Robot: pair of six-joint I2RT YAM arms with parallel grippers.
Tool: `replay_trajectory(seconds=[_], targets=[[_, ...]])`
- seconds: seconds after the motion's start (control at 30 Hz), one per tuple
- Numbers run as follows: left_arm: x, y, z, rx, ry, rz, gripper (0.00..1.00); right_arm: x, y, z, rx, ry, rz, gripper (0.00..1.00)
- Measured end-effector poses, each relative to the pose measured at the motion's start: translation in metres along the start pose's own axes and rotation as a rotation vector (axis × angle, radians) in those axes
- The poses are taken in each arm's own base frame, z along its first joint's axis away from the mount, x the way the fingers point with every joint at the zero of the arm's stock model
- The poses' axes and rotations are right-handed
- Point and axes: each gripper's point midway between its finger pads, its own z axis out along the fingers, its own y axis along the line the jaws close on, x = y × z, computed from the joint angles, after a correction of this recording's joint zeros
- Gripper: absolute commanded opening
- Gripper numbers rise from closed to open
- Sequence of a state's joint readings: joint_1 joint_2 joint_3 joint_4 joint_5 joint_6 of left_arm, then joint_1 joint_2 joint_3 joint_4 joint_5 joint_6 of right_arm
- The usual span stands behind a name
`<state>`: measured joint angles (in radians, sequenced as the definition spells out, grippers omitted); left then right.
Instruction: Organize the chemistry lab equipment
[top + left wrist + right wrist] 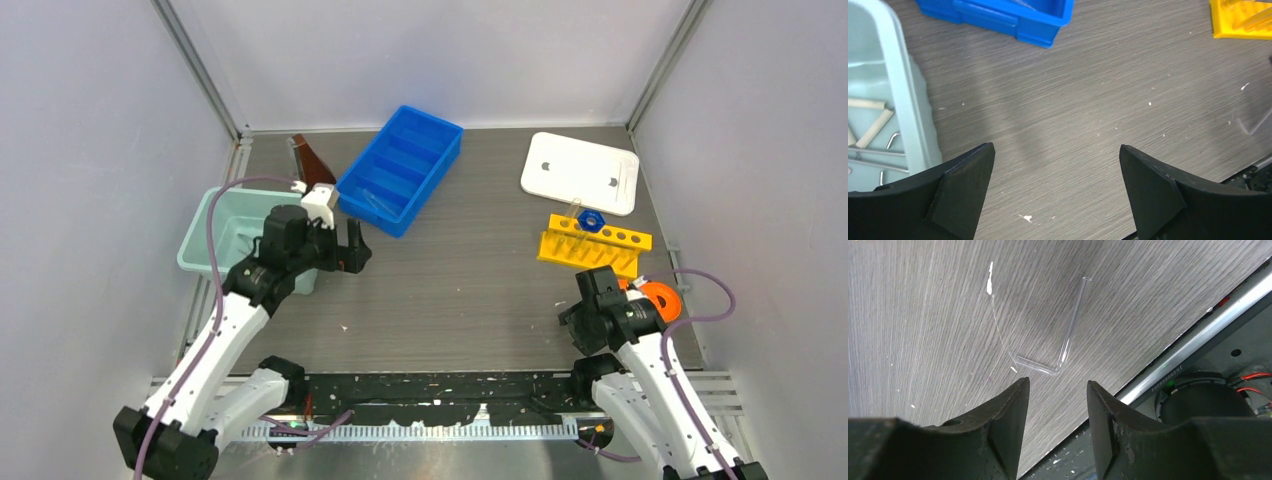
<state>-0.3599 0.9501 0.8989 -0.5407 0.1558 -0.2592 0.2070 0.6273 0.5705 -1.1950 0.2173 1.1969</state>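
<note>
A bent clear glass tube (1068,340) lies on the grey table just beyond the tips of my right gripper (1057,381). That gripper is open at a narrow gap with nothing between its fingers, low near the table's front right (568,322). My left gripper (1056,146) is wide open and empty over bare table, beside the teal bin (895,75). Silver tongs (873,162) and a pale triangle (875,125) lie in that bin. The yellow rack (593,248) holds a blue-capped tube (590,219). The white lid (580,172) lies behind it.
A blue divided bin (400,168) stands at the back centre, with a brown bottle (312,160) to its left. An orange round object (660,300) sits by the right arm. A metal rail (1193,335) edges the table's front, close to the glass tube.
</note>
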Motion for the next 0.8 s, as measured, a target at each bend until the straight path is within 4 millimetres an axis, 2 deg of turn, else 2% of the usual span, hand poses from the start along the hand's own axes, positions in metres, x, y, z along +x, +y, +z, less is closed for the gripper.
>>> replay_trajectory(seconds=[0.17, 0.4, 0.8], targets=[[0.016, 0.008, -0.011, -0.027, -0.046, 0.011, 1.00, 0.005, -0.001, 0.016, 0.052, 0.019, 0.045, 0.52], [0.016, 0.015, -0.009, -0.061, -0.043, 0.026, 1.00, 0.009, 0.002, 0.033, 0.143, 0.047, 0.061, 0.52], [0.012, 0.027, -0.010, -0.130, -0.062, 0.036, 1.00, 0.011, -0.001, 0.042, 0.172, 0.040, 0.129, 0.50]])
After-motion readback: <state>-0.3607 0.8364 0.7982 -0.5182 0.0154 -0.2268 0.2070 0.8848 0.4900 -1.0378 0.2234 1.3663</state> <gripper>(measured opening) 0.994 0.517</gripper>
